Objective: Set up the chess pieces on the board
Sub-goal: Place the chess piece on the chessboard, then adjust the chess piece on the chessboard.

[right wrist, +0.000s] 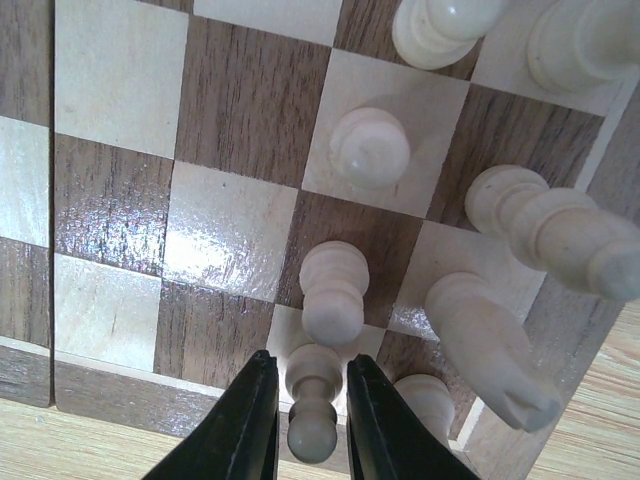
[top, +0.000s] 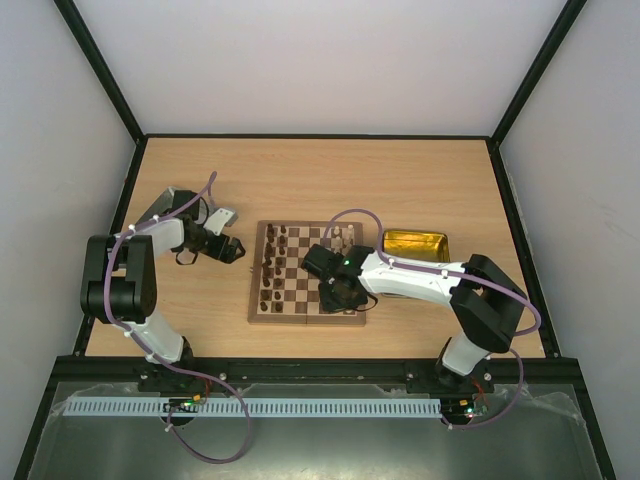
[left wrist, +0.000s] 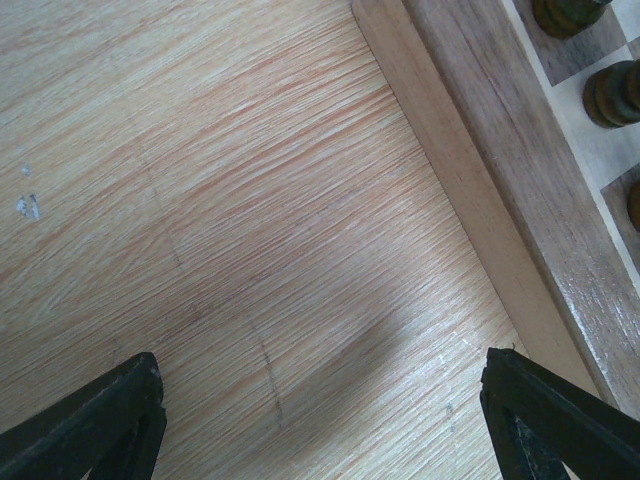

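Note:
The board (top: 307,312) lies at the table's middle. Dark brown pieces (top: 275,265) stand in its left columns and cream pieces (top: 343,237) at its right side. My right gripper (top: 338,297) is low over the board's near right corner. In the right wrist view its fingers (right wrist: 255,420) closely flank an upright cream pawn (right wrist: 314,400) on a light edge square, with thin gaps on both sides. Another cream pawn (right wrist: 333,290) stands just beyond it. My left gripper (top: 235,250) is open and empty over bare table (left wrist: 325,400), beside the board's left border (left wrist: 500,160).
A shiny gold tin tray (top: 415,243) sits right of the board, behind my right arm. Taller cream pieces (right wrist: 560,235) crowd the board's right edge close to my right fingers. Dark pieces (left wrist: 612,92) stand just inside the board's left border.

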Controlling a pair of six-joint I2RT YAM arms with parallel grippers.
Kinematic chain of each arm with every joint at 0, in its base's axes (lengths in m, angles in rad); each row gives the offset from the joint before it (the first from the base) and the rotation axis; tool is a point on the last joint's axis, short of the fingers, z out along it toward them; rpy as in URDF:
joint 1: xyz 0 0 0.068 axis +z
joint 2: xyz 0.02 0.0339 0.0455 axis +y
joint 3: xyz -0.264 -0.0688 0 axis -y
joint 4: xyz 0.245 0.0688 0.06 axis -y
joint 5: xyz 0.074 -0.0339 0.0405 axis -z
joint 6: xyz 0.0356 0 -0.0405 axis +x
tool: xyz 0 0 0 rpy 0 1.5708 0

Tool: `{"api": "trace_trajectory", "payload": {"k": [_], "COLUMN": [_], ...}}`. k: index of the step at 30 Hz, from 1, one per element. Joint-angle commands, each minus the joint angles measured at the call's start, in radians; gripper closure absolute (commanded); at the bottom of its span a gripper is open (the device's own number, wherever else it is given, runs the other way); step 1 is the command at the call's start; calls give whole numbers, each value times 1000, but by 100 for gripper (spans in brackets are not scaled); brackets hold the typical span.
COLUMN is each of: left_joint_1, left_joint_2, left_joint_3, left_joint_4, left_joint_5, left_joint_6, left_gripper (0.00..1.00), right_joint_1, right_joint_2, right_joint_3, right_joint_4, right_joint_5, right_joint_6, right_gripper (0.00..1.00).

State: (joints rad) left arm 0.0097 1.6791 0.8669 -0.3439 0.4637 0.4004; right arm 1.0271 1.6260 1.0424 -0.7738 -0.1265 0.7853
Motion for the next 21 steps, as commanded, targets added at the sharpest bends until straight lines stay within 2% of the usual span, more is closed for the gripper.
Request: {"api": "trace_trajectory", "payload": {"k": [1,16,21], "left_joint_1": [-5,-5,-4], "left_joint_2": [33,33,-14], "left_joint_3": [-20,-20,-39], "left_joint_4": [-58,-58,-55], "left_joint_5": [-20,-22,-6], "left_joint_6": [-1,-1,10], "left_gripper": [13,13,20], "right_joint_1": [8,8,8], "right_joint_2": [-6,7,47], "right_joint_3": [44,209,253], "right_joint_4": [-38,-206,-223], "right_joint_5": [37,209,277], "right_joint_6": [-4,-40,-57], "right_gripper": [81,79,78]}}
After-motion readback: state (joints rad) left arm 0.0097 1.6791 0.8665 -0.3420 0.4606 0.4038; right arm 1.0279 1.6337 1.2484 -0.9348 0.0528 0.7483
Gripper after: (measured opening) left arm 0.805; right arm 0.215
